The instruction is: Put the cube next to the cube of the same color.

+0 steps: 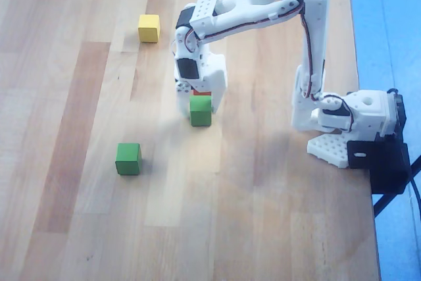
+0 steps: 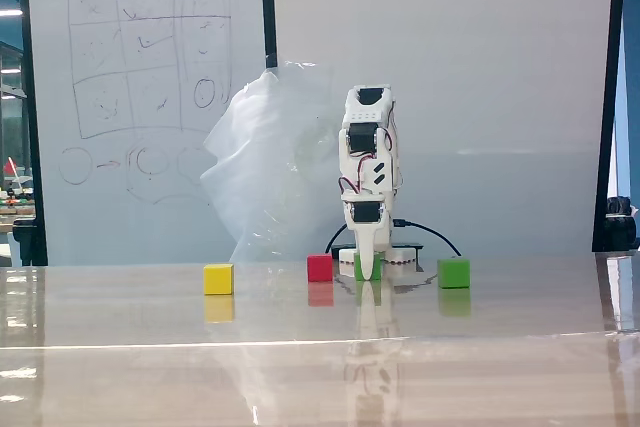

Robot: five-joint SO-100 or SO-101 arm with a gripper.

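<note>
Small green wooden cube [image 1: 200, 110] straddled by the white two-finger gripper [image 1: 198, 104]
A red cube [image 2: 320, 267] is set just behind it, largely hidden overhead by the lowered, open-fingered gripper; the other small green wooden cube [image 1: 128, 158] lies well apart.

No readable words, brands or numbers appear anywhere. The whiteboard [image 2: 140, 97], at ten o'clock in the fixed view, carries only hand-drawn grids and circles.

Two green cubes [image 1: 200, 110] [image 1: 128, 158]; one yellow cube [image 1: 149, 28]; red cube [image 2: 320, 267]. Arm [image 1: 263, 4] white, black servos. Counter [image 1: 79, 215] light wood, darker streaks. Whiteboard [image 2: 140, 77] bears a drawn grid.
</note>
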